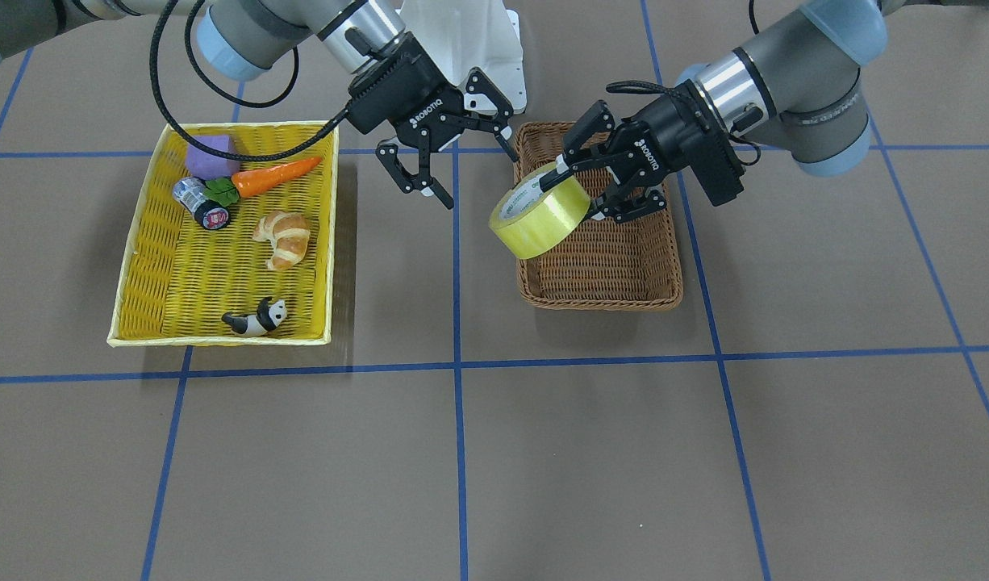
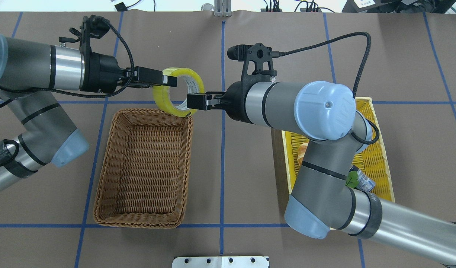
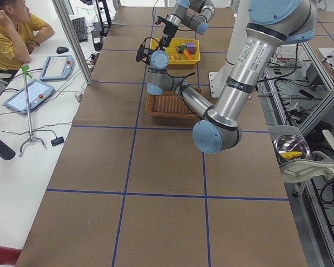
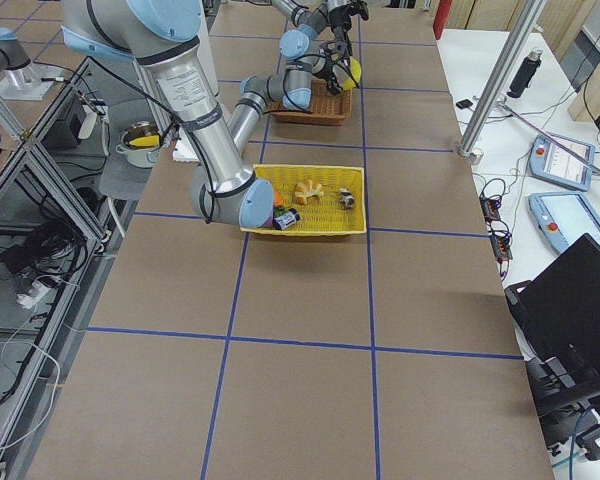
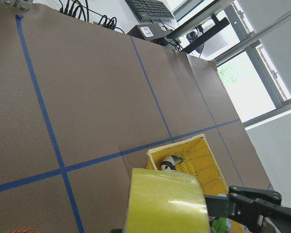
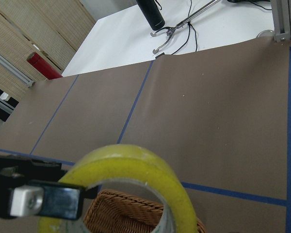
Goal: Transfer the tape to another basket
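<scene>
While the tape [image 1: 539,211] is clamped by the left gripper [image 1: 579,194] over the basket [image 1: 664,274] edge, clear of the yellow tray [image 1: 139,242], the right gripper [image 1: 479,178] is seen spread and empty nearby; lowering and release are left.

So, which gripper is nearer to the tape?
Left. The left gripper holds the tape in its jaws, over the brown basket. The right gripper is open just beside the tape, on the yellow tray side.
</scene>
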Robot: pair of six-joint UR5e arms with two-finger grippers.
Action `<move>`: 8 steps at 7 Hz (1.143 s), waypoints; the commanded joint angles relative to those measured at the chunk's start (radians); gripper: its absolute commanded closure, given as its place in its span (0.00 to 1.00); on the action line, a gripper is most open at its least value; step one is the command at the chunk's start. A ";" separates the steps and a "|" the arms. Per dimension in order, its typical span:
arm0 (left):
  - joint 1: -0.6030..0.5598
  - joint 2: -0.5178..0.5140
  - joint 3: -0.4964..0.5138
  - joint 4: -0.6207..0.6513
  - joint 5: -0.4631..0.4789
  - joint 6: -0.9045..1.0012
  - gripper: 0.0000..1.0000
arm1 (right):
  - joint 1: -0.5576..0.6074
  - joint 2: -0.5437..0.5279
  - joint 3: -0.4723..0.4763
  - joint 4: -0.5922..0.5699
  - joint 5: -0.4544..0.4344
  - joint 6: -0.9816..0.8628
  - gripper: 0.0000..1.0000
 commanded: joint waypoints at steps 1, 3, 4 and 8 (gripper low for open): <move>0.002 0.010 0.006 -0.007 0.000 -0.006 1.00 | 0.097 -0.069 0.044 -0.055 0.115 -0.001 0.00; 0.006 0.038 0.017 -0.075 -0.001 -0.257 1.00 | 0.338 -0.070 0.014 -0.318 0.337 -0.125 0.00; 0.008 0.052 0.049 -0.179 0.003 -0.497 1.00 | 0.451 -0.077 -0.034 -0.425 0.453 -0.336 0.00; 0.104 0.152 0.230 -0.491 0.160 -0.584 1.00 | 0.859 -0.287 -0.118 -0.623 0.753 -0.948 0.00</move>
